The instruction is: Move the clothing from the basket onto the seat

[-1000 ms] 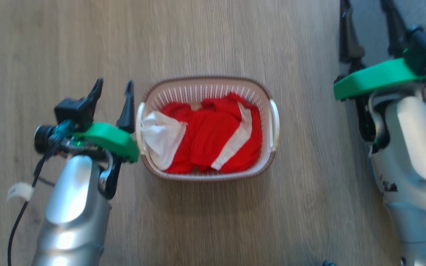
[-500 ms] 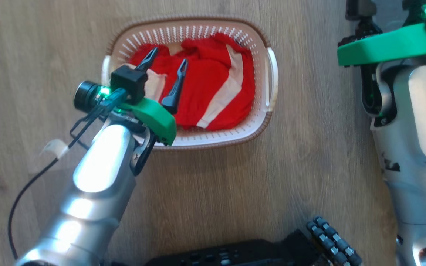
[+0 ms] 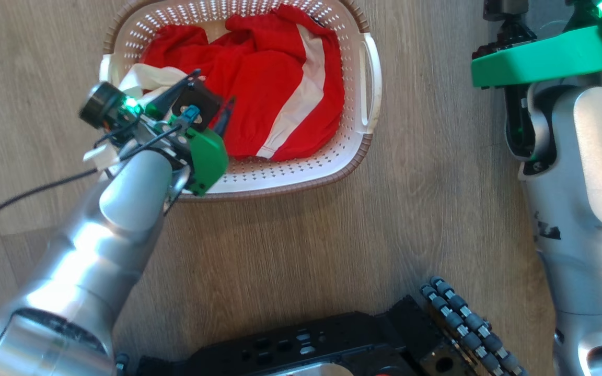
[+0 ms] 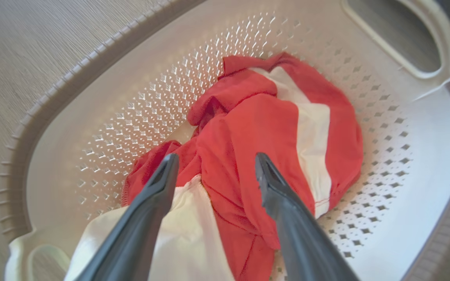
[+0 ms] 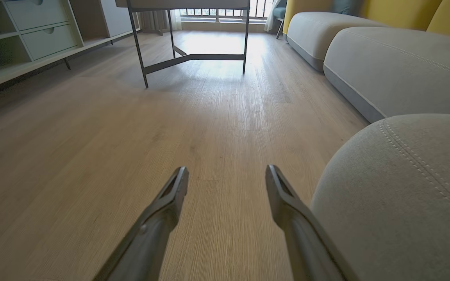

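the left pincer [image 4: 216, 158] is released, its two dark fingers spread wide with nothing clamped between them. it points down into the basket [image 4: 131, 97]. in the left wrist view one finger [image 4: 147, 210] lies over the plain white cloth [image 4: 193, 242] and the other over the red fabric; whether the tips touch the cloth i cannot tell. the clothing [image 4: 260, 128] is in the basket, a crumpled red heap with a broad white stripe running across it, the white cloth bunched at the end nearest the left arm. one white handle [image 4: 445, 39] shows at the far end of the tub. the basket stands on the pale wooden floor [image 3: 437, 219], in front of the robot's black base [image 3: 306, 344].

the right pincer [image 5: 227, 169] is also released and empty, fingers apart, held low over the floor and well apart from the basket. the grey seat [image 5: 404, 187], with its rounded corner and pale stitched seam, is just beside that pincer's right finger. no clothing lies on the part of the seat in view.
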